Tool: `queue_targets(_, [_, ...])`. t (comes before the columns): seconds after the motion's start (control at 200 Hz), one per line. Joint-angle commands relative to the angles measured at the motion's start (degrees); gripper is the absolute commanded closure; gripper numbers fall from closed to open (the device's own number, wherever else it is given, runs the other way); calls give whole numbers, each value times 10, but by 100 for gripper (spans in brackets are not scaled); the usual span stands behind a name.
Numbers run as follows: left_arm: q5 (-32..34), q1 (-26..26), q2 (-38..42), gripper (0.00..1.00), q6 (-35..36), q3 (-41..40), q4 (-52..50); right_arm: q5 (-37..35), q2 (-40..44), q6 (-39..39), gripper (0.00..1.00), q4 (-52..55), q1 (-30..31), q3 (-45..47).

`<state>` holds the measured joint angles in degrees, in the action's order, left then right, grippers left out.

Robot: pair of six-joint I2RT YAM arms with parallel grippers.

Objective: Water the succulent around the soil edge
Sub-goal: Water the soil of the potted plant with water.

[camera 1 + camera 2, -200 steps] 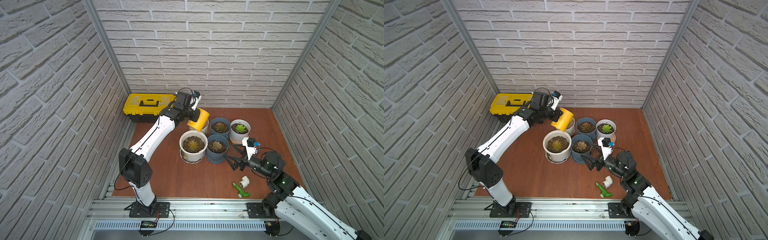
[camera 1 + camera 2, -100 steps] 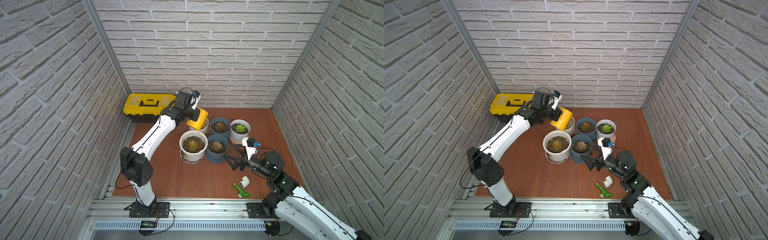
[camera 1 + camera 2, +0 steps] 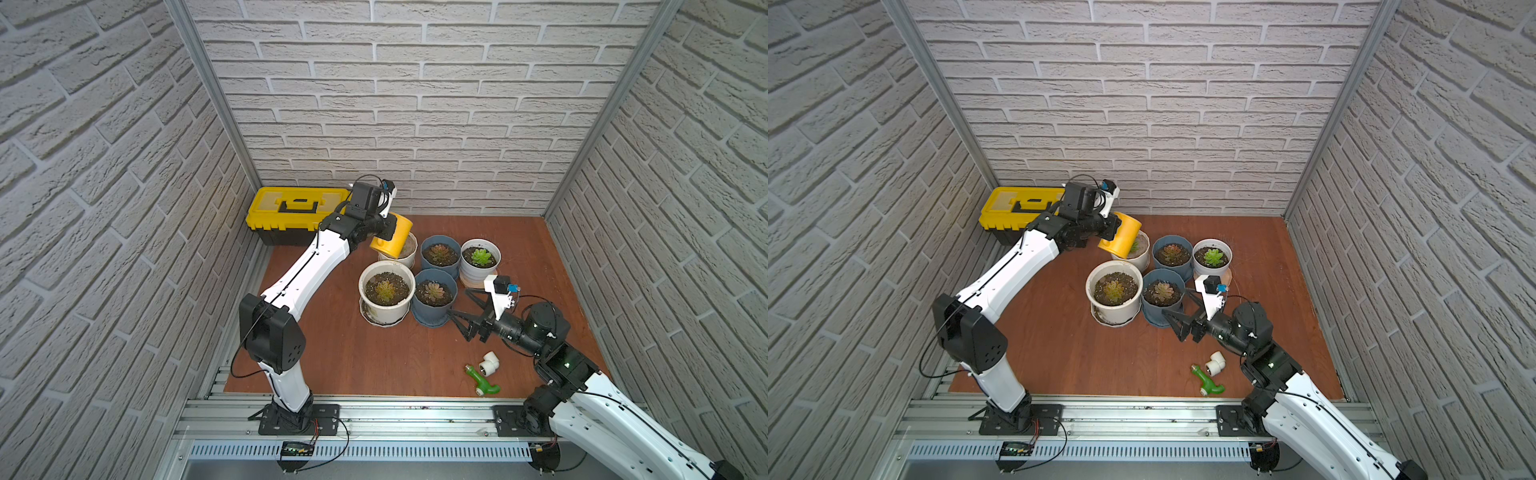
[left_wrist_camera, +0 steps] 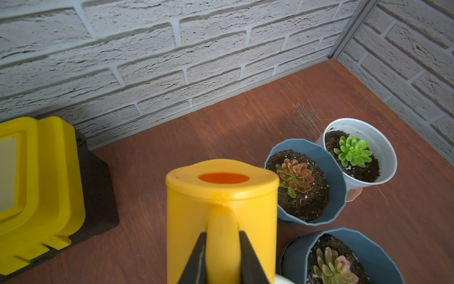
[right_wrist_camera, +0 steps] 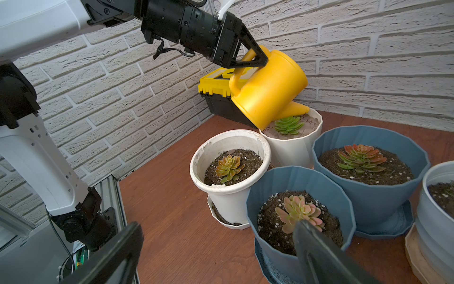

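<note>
My left gripper (image 4: 223, 234) is shut on the handle of a yellow watering can (image 3: 392, 241), held tilted in the air. In the right wrist view the can's spout (image 5: 297, 109) points down over a ribbed white pot (image 5: 292, 150) of pale sandy soil. Nearer stands the wide white pot (image 5: 231, 201) with its succulent (image 5: 228, 167) in the middle. The soil edge (image 5: 250, 157), dark and gritty, rings it inside the rim. The can is behind this pot, not over it. My right gripper (image 3: 459, 305) is open and empty, raised beside the front blue pot.
Two blue pots (image 3: 440, 253) (image 3: 434, 293) and a small white pot (image 3: 480, 257) hold other succulents to the right. A yellow toolbox (image 3: 297, 208) sits in the back left corner. Green (image 3: 482, 378) and white (image 3: 488, 361) pipe fittings lie near the front. Brick walls enclose three sides.
</note>
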<state>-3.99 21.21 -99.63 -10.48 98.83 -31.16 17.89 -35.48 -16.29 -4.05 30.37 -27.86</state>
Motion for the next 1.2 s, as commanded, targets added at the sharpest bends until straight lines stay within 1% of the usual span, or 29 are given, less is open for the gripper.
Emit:
queue_targets(0.0, [13,-10,33,100,-8,-16,41,3,0,-5,1,-21,-1,-12])
queue_targets(0.26, [7,-15,57,100,-14,-51,76,5,-2,-5,1,-21,-1,-12])
queue_targets(0.415, [25,-18,58,100,-18,-51,51,5,-1,-6,1,-21,-1,-12])
queue_targets(0.74, [45,-29,96,100,-29,-104,37,8,0,-8,1,-22,-1,-12])
queue_targets(1.195, [23,-29,145,100,-41,-152,18,11,1,-10,1,-24,-1,-12])
